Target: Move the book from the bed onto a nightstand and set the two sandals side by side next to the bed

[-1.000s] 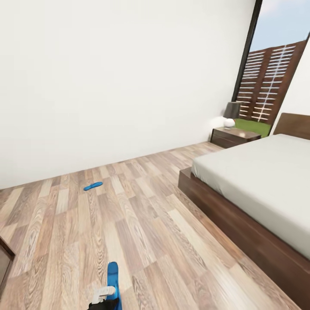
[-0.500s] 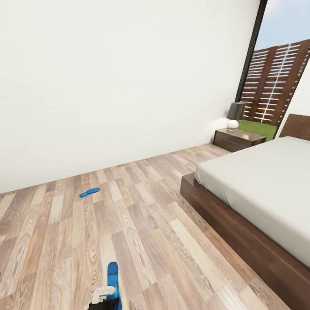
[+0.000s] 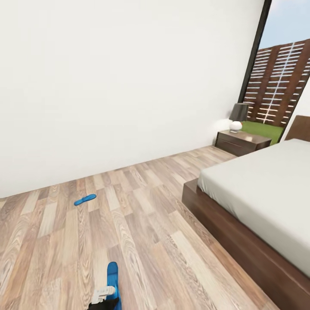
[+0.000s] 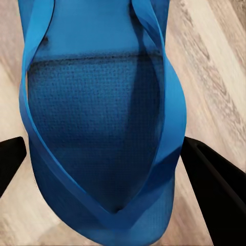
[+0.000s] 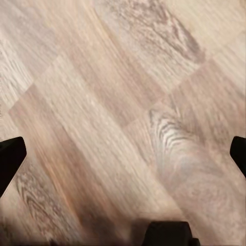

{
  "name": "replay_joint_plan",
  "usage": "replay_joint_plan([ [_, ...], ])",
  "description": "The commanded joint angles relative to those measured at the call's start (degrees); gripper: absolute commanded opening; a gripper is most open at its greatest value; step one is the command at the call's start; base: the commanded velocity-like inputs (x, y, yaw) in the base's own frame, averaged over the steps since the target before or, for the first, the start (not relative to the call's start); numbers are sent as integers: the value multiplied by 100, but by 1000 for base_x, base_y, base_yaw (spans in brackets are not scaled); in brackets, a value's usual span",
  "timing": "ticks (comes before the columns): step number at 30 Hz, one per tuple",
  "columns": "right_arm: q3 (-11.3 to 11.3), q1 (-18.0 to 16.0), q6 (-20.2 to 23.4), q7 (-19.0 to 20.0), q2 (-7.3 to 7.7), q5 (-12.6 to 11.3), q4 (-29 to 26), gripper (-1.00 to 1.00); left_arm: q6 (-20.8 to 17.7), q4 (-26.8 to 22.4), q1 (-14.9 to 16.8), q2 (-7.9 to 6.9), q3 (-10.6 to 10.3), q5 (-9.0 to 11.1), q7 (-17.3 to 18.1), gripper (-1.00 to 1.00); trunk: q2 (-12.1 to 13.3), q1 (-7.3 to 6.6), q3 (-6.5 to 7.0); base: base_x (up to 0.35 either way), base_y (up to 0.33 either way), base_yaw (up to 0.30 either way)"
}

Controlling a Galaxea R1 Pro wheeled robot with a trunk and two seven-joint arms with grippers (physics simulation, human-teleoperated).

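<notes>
The bed (image 3: 258, 202) runs off the head view's right and bottom edges, so its far side and most of its headboard (image 3: 300, 129) are cut away. The held sandal (image 3: 113, 280) is partly covered by the left gripper (image 3: 103, 297), itself clipped at the bottom edge. The far sandal (image 3: 85, 199) is too small for its straps to show. The lamp (image 3: 238, 116) hides part of the window (image 3: 280, 82).

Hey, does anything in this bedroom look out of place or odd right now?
Yes. One blue sandal lies alone on the wood floor near the white wall, well away from the bed. Its mate is off the floor, between the left gripper fingers. The nightstand and lamp look orderly.
</notes>
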State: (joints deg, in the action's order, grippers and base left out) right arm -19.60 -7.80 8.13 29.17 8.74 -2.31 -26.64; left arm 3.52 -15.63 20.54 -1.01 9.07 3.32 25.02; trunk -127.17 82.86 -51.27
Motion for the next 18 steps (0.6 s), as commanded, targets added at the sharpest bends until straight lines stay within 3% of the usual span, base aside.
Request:
replay_joint_plan([
  [1, -35, -3, 57, 36, -4, -23, -7, 100, 5, 7, 6, -1, 12, 37, 30, -100, -2, 2, -5, 332, 0, 0],
  [18, -34, -3, 57, 36, -4, -7, -7, 100, 7, 7, 8, -4, 16, 37, 30, -100, -2, 2, -5, 333, 0, 0],
])
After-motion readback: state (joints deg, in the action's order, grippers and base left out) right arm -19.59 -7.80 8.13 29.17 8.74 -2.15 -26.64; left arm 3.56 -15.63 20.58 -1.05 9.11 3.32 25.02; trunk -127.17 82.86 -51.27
